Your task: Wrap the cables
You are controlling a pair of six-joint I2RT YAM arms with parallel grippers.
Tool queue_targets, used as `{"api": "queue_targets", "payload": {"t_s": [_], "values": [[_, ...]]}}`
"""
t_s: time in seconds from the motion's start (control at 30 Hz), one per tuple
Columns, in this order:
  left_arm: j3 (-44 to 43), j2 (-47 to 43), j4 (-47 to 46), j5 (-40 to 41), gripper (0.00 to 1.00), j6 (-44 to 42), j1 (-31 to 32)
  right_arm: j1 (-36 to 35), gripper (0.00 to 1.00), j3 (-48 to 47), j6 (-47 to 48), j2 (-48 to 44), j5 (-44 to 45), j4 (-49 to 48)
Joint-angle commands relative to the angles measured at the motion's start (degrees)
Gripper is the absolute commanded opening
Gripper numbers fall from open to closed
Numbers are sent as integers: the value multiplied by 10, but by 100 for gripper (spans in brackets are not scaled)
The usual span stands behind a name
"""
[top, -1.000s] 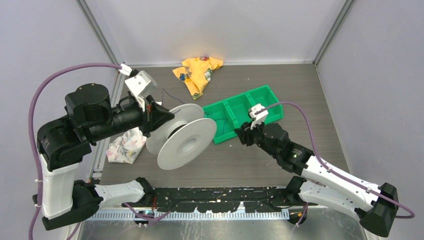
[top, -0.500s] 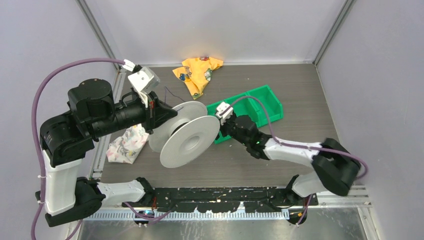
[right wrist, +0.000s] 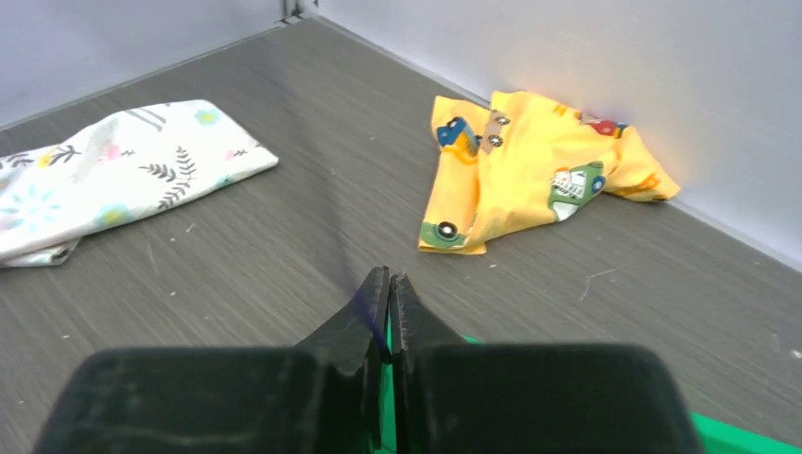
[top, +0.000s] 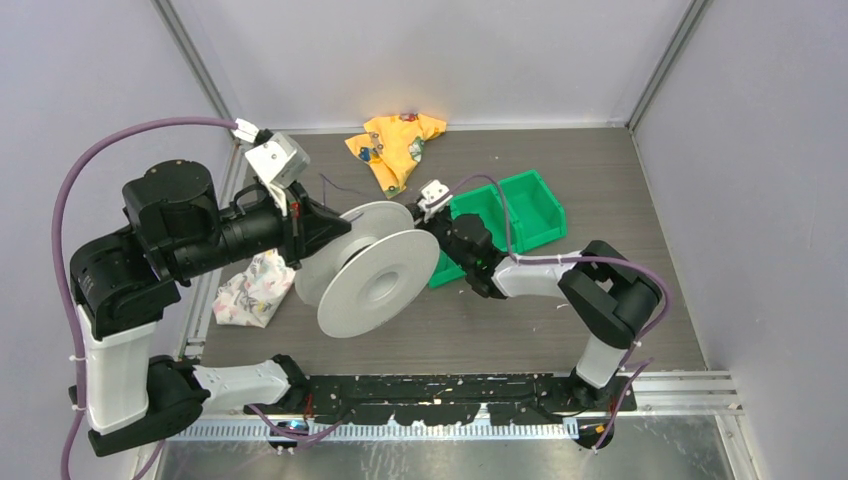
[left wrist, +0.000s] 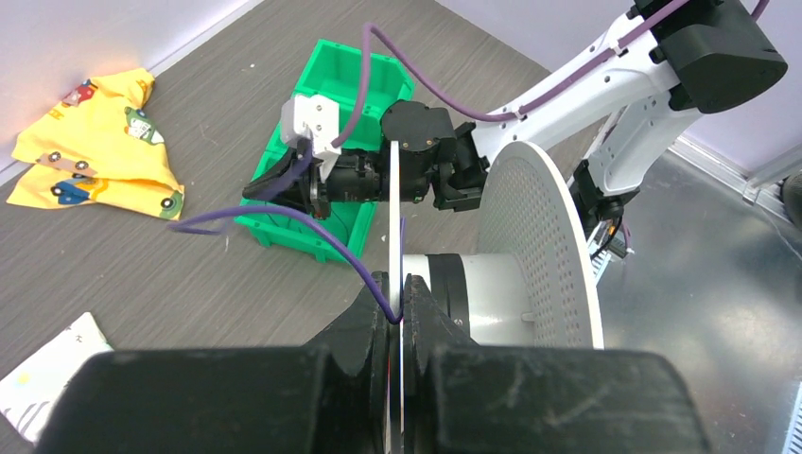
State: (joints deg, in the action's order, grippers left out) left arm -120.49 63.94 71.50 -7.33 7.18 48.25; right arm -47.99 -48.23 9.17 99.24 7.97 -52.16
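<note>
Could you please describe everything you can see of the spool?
The spool is pale grey and plastic-looking: two round flanges joined by a thick hub, one flange dotted with small holes. Its axis runs roughly level, flanges near upright. The left gripper holds it, jaws shut on one flange's rim, with a thin purple cable pinched alongside.

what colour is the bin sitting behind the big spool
The bin is bright green all over. It shows best in the top external view.

The left tool is clamped tight, the right tool pinched closed on a sharply folded arm.
</note>
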Motion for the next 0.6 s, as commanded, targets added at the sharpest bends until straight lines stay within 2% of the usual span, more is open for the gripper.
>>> {"api": "queue_targets", "payload": {"t_s": [0.0,0.1,0.27,0.4,0.5,0.57], "values": [[-21,-5,-42,0,0,11,-3,1,0,19,-30,-50,43,-69],[-19,1,-47,7,0,11,-3,2,0,66,-56,-104,77,-45],[-15,16,-71,15,0,13,-3,2,0,125,-78,-248,105,78],[-17,34,-78,53,0,19,-3,2,0,148,-102,-401,131,256],[2,33,-100,70,0,14,-3,3,0,144,-117,-507,187,416],[14,34,-111,69,0,12,-3,3,0,144,-114,-567,233,484]]}}
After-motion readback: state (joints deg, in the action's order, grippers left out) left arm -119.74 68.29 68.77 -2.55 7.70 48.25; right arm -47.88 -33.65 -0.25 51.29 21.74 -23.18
